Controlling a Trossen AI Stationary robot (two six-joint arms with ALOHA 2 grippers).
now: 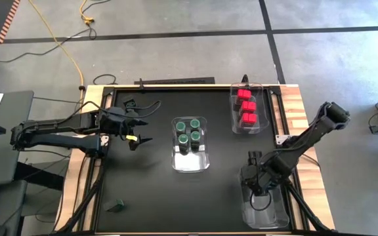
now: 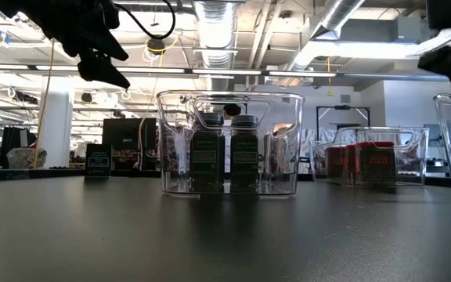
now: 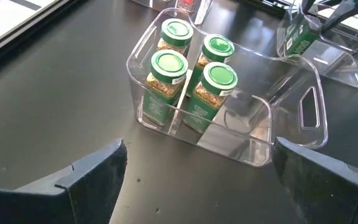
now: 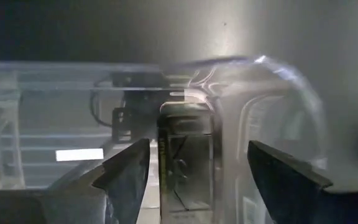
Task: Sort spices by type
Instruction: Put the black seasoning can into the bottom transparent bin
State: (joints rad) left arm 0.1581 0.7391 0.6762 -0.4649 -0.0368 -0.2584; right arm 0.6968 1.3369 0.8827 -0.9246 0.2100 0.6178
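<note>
1. Jaws of the right gripper [image 4: 194, 171] stand apart over the clear plastic bin at the table's front right [image 1: 268, 216]; a dark blackish-green spice jar [image 4: 185, 165] sits between the fingers, not clamped as far as I can tell, which reads as a release into that bin.
2. Left gripper [image 3: 197, 180] hangs wide open and empty above the black tabletop [image 1: 149, 190], near the clear rectangular middle bin [image 3: 253, 149], seemingly waiting.
3. Four round green-topped jars [image 3: 194, 59] stand upright, packed at one end of the middle bin; the other end is bare.
4. Bright red blocky boxes [image 1: 246, 108] fill the clear bin at the back right [image 1: 236, 128], so each type has its own bin.
5. One small dark item [image 1: 118, 207] lies alone near the front left edge, probably the next pick; what it is I cannot tell.
6. Open tabletop separates the bins, but the right gripper sits low between bin walls and should rise straight up before travelling.
</note>
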